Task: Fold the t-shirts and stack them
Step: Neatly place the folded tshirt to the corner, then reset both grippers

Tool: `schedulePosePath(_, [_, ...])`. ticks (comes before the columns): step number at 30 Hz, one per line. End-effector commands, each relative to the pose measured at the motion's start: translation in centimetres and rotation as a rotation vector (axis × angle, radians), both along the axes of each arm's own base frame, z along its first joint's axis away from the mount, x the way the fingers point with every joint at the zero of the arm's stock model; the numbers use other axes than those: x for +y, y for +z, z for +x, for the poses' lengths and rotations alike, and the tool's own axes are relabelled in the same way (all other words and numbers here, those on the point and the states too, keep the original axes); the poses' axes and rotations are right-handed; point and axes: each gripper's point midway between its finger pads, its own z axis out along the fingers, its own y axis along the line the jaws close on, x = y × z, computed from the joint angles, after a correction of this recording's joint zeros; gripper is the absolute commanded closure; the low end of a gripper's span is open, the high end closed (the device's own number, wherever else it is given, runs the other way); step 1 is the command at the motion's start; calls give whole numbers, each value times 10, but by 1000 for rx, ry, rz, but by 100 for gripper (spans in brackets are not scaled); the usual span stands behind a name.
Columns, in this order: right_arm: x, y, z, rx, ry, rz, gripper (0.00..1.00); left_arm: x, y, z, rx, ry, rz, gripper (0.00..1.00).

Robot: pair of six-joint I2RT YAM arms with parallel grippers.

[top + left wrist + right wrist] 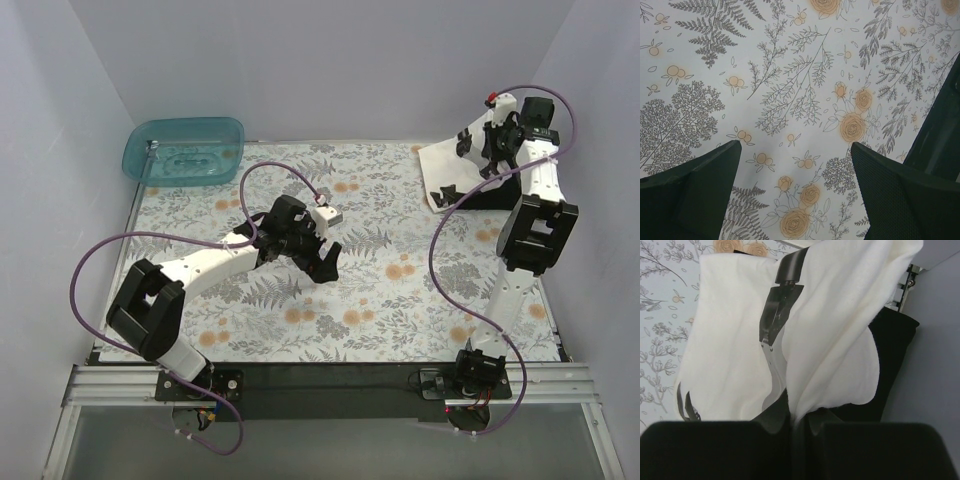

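At the back right corner, my right gripper (492,152) is shut on a fold of the cream-white t-shirt (441,164) and holds it raised off the table. In the right wrist view the cream fabric (730,345) is pinched between the closed fingers (801,412), and a dark printed strip runs down it. The black t-shirt (894,347) lies beneath and to the right of it, by the wall (494,193). My left gripper (325,262) hovers open over the middle of the table, with only the patterned cloth between its fingers (796,146).
A grey-and-orange floral cloth (380,290) covers the table. A translucent teal tub (185,150) stands at the back left corner. White walls close in the back and both sides. Purple cables loop off both arms.
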Motion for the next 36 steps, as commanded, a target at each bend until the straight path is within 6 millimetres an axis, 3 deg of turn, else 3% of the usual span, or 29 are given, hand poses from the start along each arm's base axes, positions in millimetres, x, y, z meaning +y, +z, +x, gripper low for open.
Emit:
schedulePosePath(1, [-24, -1, 15, -83, 21, -92, 99, -4, 14, 3, -17, -18, -25, 8])
schedulePosePath(5, [-37, -29, 21, -62, 18, -140, 97, -4, 15, 3, -11, -17, -19, 8])
schedulePosePath(7, [-47, -41, 23, -46, -21, -180, 84, -2, 17, 2, -10, -14, -14, 9])
schedulePosePath(8, [-52, -42, 23, -45, -39, -197, 54, -3, 20, 2, -11, -15, -17, 8])
schedulePosePath(9, [-56, -43, 23, -41, -57, -209, 35, -2, 22, 3, -14, -14, -17, 9])
schedulePosePath(10, [-63, -36, 24, -57, -89, -235, 11, -1, 23, 2, -9, -12, -15, 9])
schedulePosePath(11, [-65, -32, 24, -65, -100, -240, 2, 0, 26, 3, -9, -10, -19, 8])
schedulePosePath(18, [-55, 26, 17, -162, -87, -229, 2, 8, 42, -1, 19, 32, -58, 8])
schedulePosePath(24, [-28, 70, -7, -216, -37, -133, 2, 26, 66, 3, 47, 95, -121, 8])
schedulePosePath(30, [19, 112, -47, -201, 65, 43, 2, 59, 95, 27, 80, 210, -203, 8])
schedulePosePath(33, [45, 139, -81, -183, 115, 140, 2, 86, 112, 46, 93, 298, -233, 8])
schedulePosePath(36, [65, 148, -105, -156, 147, 223, 1, 106, 125, 63, 89, 367, -249, 8])
